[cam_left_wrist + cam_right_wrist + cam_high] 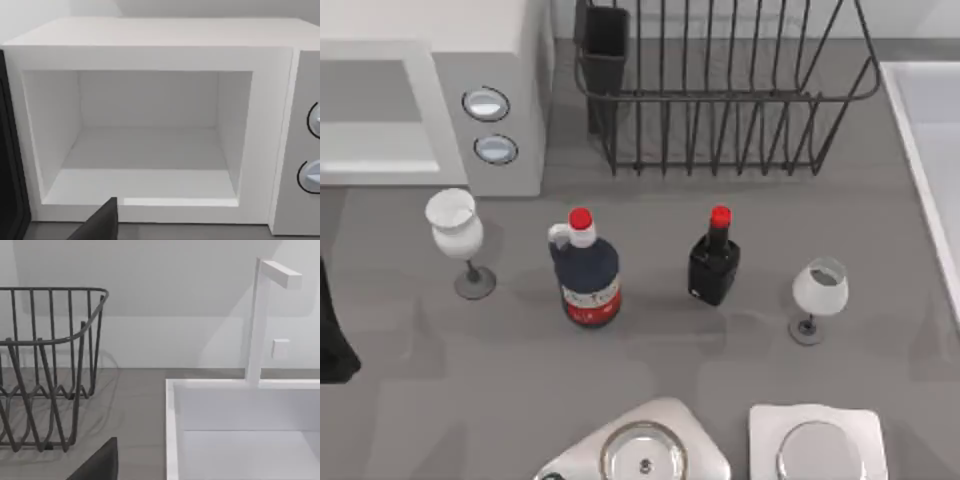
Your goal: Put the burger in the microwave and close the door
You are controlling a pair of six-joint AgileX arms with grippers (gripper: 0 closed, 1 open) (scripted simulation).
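Observation:
The microwave [490, 60] stands at the table's back left, with two round knobs [485, 103] on its grey side panel. In the left wrist view its white cavity [150, 150] stands open and holds nothing. A dark upright strip [10, 150] runs along the cavity's far side from the knobs; I cannot tell whether it is the door. The burger is out of view. A dark part of my left gripper [100, 222] shows just before the microwave's front sill. A dark part of my right gripper [100, 462] hangs between the rack and the sink.
A black wire dish rack [720, 90] fills the back middle, and a white sink [930, 150] with a tap [260, 315] lies at the right. Two wine glasses [455, 235] [818, 290] and two red-capped bottles [585, 270] [713, 260] stand mid-table. Two pale dishes [645, 450] [815, 445] sit at the front edge.

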